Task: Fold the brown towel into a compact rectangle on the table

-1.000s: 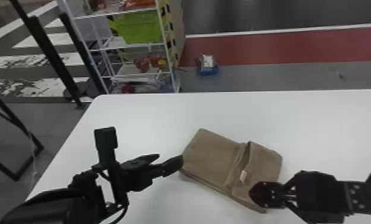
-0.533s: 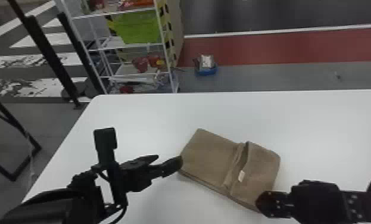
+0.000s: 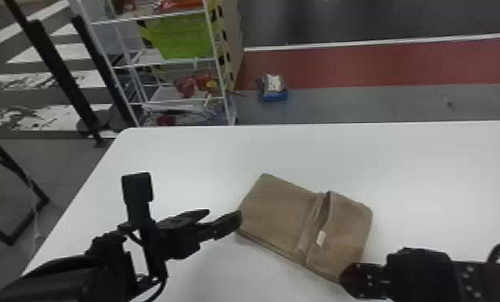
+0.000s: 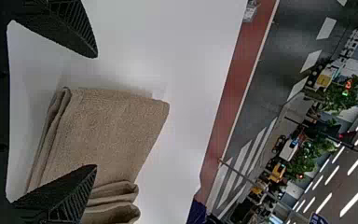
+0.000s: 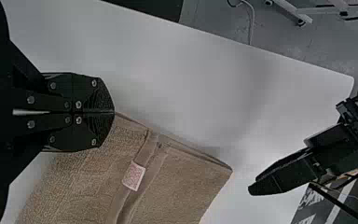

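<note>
The brown towel (image 3: 279, 205) lies folded and slanted on the white table, a gap with a small tag between its wider left part and its right flap. My left gripper (image 3: 224, 215) is at the towel's left edge; in the left wrist view the same gripper (image 4: 96, 111) stands open, one finger overlapping the towel (image 4: 107, 126). At the towel's near right corner is my right gripper (image 3: 343, 279). In the right wrist view this gripper (image 5: 113, 112) is shut, its tips at the corner of the towel (image 5: 182, 182); no cloth can be made out between them.
The white table (image 3: 441, 168) extends behind and to both sides of the towel. Beyond its far left edge stands a white wire shelf (image 3: 164, 64) with a green bin (image 3: 180, 36). A small blue item (image 3: 274, 95) lies on the floor behind.
The right gripper has moved toward the table's near side, off the flap to its corner. The towel has stayed in place. The left gripper has hardly moved.
</note>
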{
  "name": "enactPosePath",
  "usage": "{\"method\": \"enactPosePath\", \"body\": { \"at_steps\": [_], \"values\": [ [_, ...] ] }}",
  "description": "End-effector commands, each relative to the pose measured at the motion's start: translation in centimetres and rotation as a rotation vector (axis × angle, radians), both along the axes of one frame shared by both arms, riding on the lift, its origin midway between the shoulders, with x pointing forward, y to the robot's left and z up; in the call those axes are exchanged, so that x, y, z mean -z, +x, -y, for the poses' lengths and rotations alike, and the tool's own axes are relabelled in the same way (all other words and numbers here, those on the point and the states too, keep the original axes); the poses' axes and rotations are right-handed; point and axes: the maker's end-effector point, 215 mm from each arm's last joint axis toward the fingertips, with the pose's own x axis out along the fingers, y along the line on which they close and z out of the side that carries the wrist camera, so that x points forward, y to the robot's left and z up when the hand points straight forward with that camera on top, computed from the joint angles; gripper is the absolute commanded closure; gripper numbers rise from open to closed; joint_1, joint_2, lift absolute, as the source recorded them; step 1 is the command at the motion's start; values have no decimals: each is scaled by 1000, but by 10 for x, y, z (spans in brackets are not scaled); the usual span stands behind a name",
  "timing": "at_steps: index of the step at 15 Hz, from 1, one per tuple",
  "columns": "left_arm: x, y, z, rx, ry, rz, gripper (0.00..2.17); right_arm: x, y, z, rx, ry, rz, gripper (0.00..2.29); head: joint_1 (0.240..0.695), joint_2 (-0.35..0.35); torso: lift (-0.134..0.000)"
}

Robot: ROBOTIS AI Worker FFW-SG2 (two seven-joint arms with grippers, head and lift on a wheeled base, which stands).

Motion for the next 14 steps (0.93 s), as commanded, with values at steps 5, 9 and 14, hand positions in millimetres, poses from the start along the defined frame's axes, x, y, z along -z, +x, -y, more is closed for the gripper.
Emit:
{"method": "enactPosePath", "body": {
  "at_steps": [5,9,14],
  "values": [
    [-3,2,3,-1,-3,10,29,6,-4,-2,-9,-5,-23,2105,695,198,-134],
    [-5,4,0,-11,1,24,29,15,-6,0,-12,-31,-30,2105,695,193,-134],
    [-9,10,-2,-23,12,53,26,15,14,18,9,-72,-5,2105,695,178,-134]
  ]
}}
